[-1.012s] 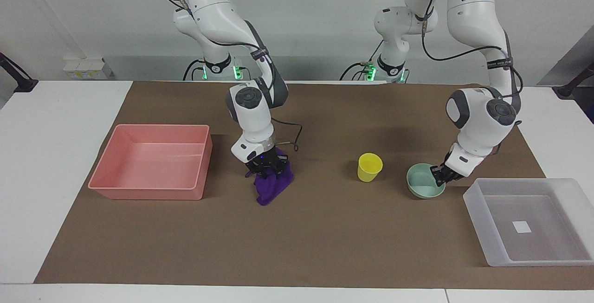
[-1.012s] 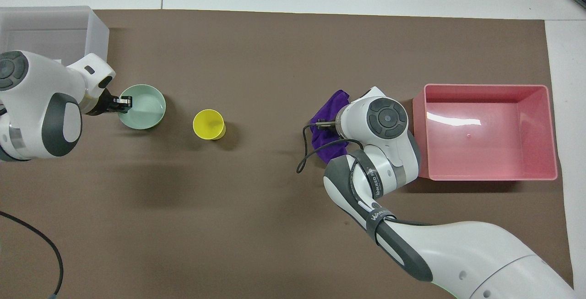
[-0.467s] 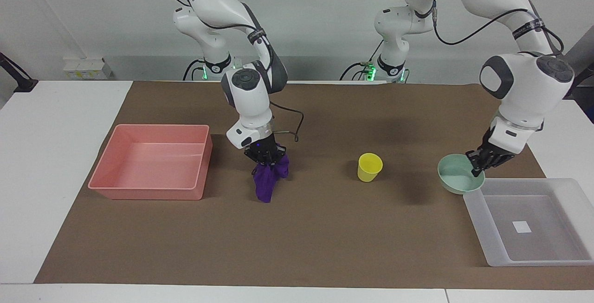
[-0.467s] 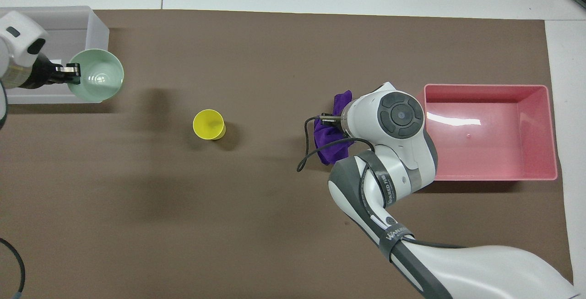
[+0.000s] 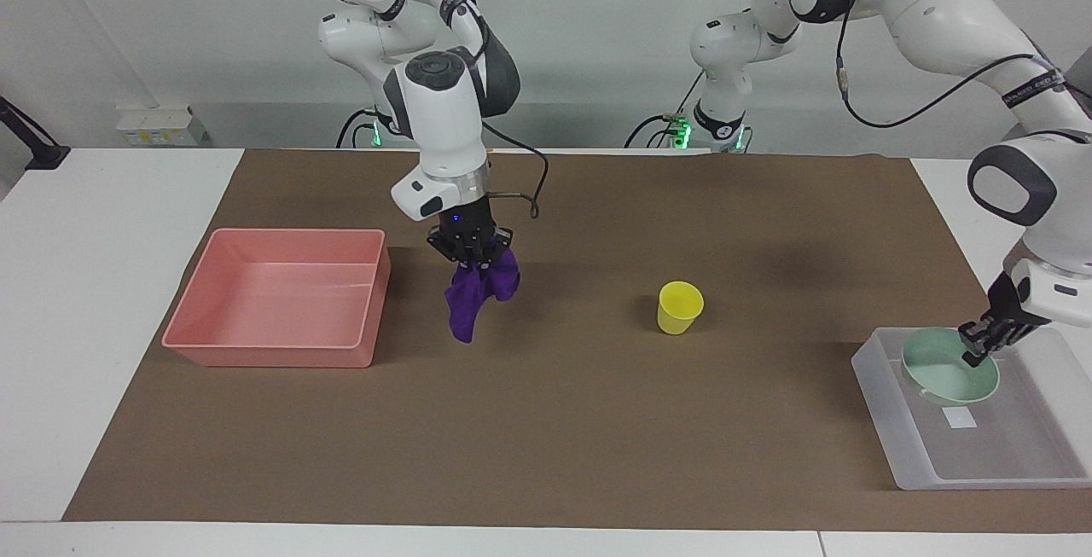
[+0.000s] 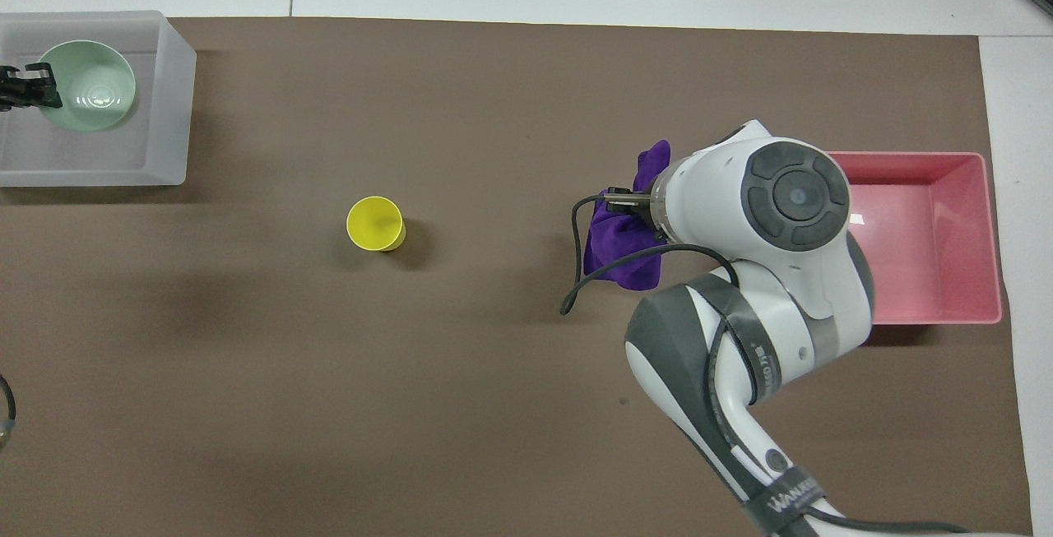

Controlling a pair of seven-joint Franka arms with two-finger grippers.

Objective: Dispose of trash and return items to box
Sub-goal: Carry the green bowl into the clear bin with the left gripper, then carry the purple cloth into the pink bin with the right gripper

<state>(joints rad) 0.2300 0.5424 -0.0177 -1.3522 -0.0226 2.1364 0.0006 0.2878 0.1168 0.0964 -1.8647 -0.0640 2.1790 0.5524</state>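
Bowl [image 5: 949, 376] carried over box [image 5: 904, 438], left tool [image 5: 981, 351] gripping; right tool [image 5: 472, 257] clutching raised cloth [image 5: 478, 301], partly hidden overhead

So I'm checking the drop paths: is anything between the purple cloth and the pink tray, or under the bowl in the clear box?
Nothing visible. The right end effector holds the purple cloth over bare mat beside the pink tray. The left end effector holds the bowl over the clear box, which has nothing else inside.

"WANUEE"-ish strap [image 6: 791, 494], right arm.

purple cloth [image 5: 478, 297], yellow cup [image 5: 680, 307], mint bowl [image 5: 947, 376]
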